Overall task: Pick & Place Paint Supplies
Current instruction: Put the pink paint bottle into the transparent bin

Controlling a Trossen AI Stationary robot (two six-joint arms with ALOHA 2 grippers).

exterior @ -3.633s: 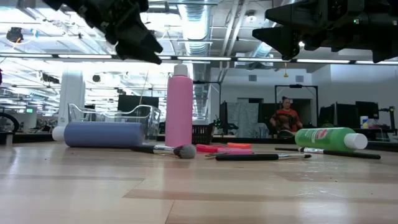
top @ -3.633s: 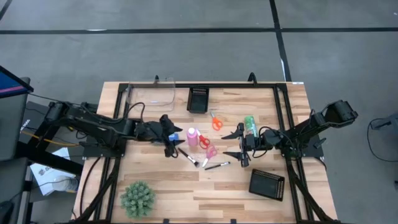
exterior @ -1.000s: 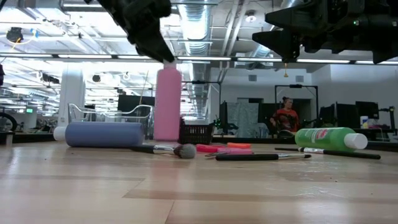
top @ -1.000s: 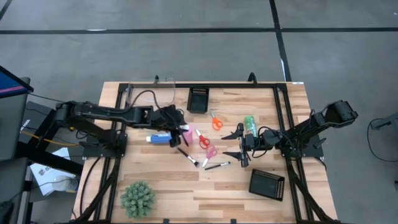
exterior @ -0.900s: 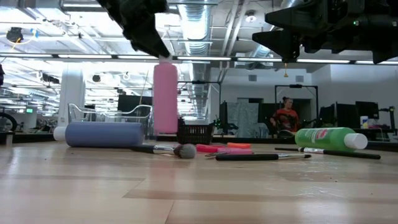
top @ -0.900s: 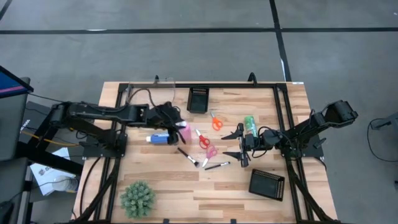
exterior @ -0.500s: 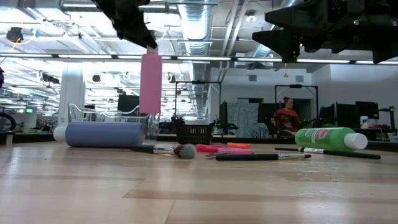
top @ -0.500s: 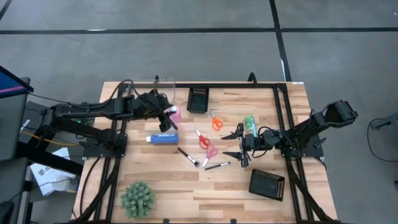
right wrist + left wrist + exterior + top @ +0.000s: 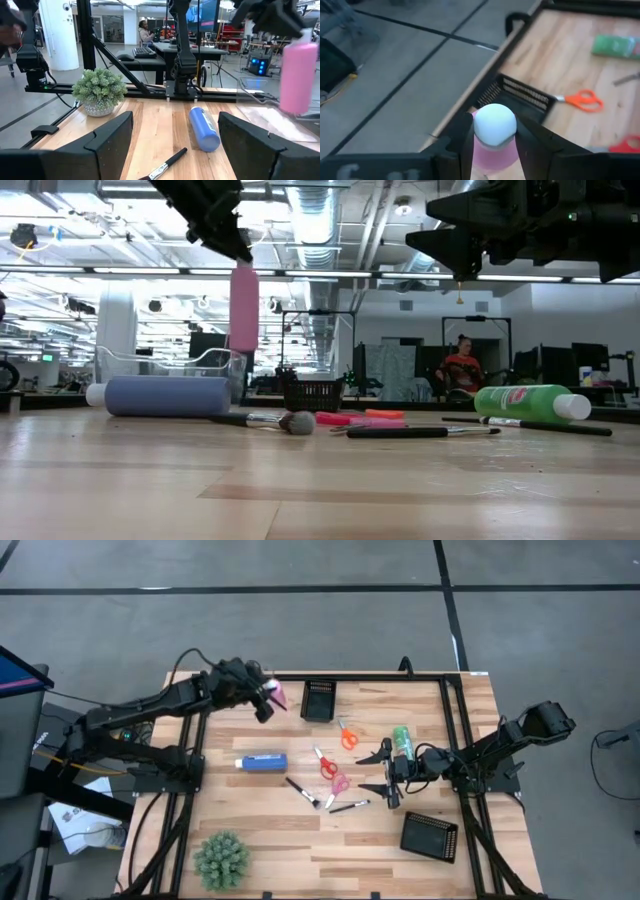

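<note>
Pink bottle (image 9: 277,695) hangs upright in the left gripper (image 9: 267,700), pinched below its cap, just short of the clear bin (image 9: 165,362); it should be lowered inside before release. Right gripper (image 9: 388,772) waits, jaws wide

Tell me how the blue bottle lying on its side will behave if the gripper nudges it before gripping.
The blue bottle is a smooth cylinder lying flat on the bare table, so a sideways nudge would probably roll it. It looks rigid, so a squeeze across its body should hold.
</note>
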